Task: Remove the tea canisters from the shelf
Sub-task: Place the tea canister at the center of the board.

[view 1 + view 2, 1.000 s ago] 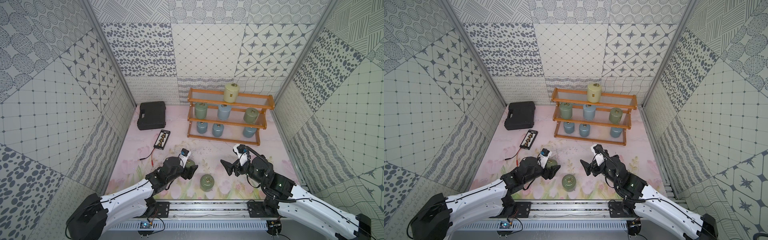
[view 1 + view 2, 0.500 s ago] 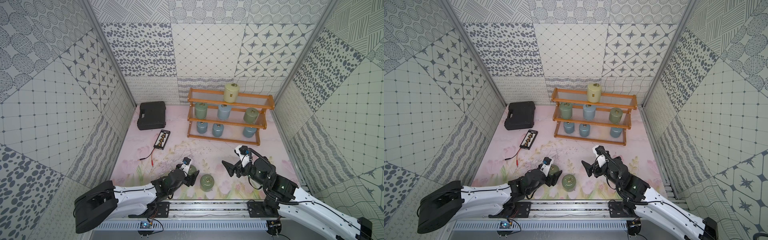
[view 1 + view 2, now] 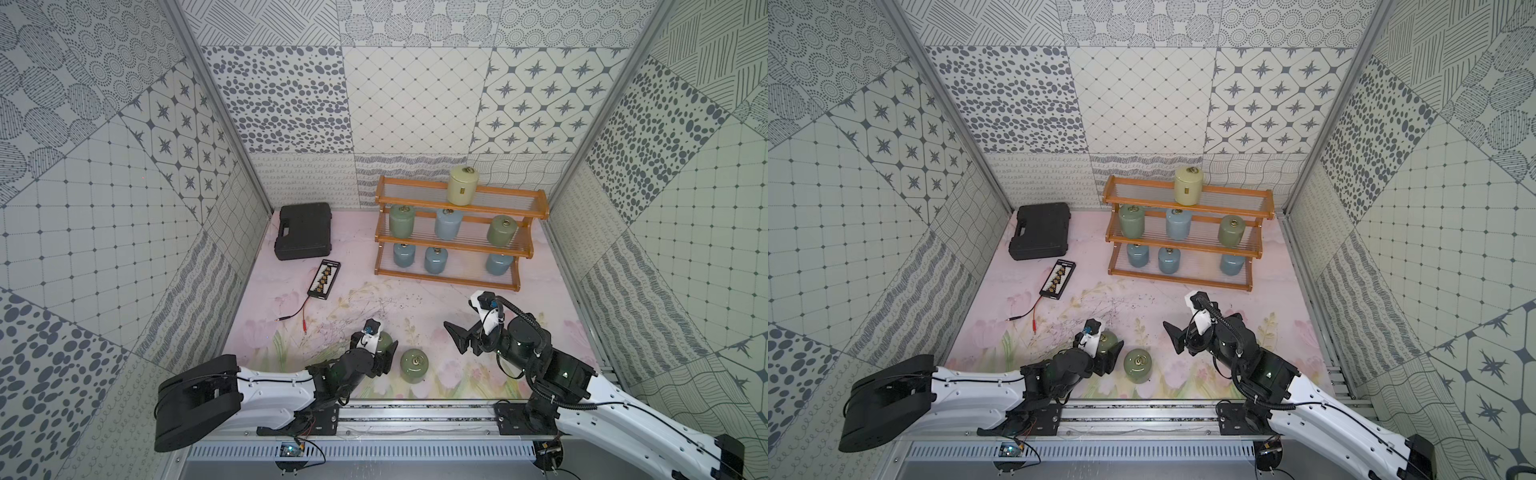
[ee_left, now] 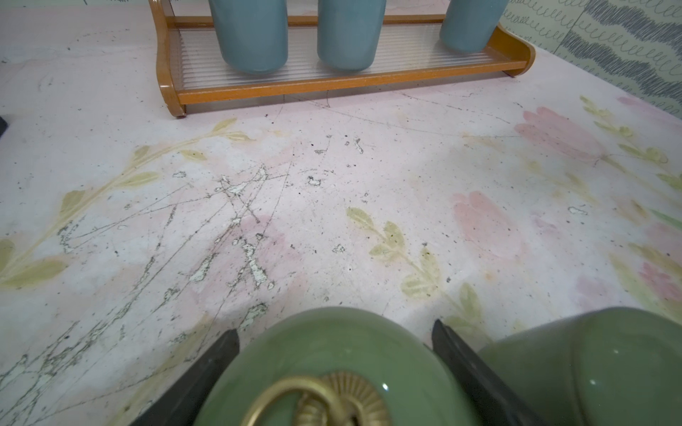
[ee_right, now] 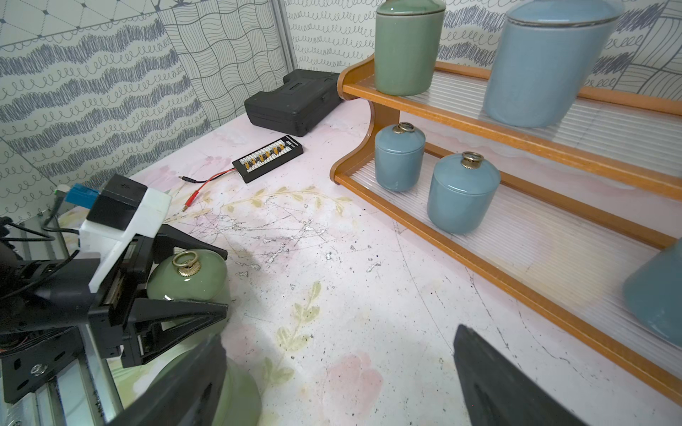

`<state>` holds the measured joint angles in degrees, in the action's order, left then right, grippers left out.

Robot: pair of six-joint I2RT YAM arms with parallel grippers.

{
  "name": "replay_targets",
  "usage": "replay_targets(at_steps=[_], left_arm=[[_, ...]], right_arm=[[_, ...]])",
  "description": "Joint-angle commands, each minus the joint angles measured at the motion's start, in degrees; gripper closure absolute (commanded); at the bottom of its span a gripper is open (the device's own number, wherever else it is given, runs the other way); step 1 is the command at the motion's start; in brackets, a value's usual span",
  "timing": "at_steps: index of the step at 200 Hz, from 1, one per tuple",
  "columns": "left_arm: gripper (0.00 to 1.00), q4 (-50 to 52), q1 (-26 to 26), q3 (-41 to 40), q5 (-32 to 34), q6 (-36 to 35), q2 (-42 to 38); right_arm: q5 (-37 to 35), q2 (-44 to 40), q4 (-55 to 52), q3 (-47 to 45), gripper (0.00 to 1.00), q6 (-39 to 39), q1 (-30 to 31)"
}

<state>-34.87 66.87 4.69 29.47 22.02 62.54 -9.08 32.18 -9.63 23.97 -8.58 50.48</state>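
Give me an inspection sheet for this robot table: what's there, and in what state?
Surface: tabletop, pink floral, scratched.
Job's things: shelf holds seven canisters: cream canister on top, three on the middle tier, three blue below. Two green ones are off it at the front: held canister, free canister.
Clutter: case, black, shut; board.
Grippers: left gripper closed on the held canister; right gripper open, empty.
Cables: leads trail from the board.
Surroundings: patterned walls on three sides.
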Motion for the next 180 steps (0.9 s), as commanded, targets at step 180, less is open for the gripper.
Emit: replay_targets(at_steps=[180], left_arm=[[0.26,10.82,6.16,-1.2,9.69,10.61,-2.96]], right_arm=[[-0.22,-0.54,1.8,-2.16,0.0,-0.22,-0.15]])
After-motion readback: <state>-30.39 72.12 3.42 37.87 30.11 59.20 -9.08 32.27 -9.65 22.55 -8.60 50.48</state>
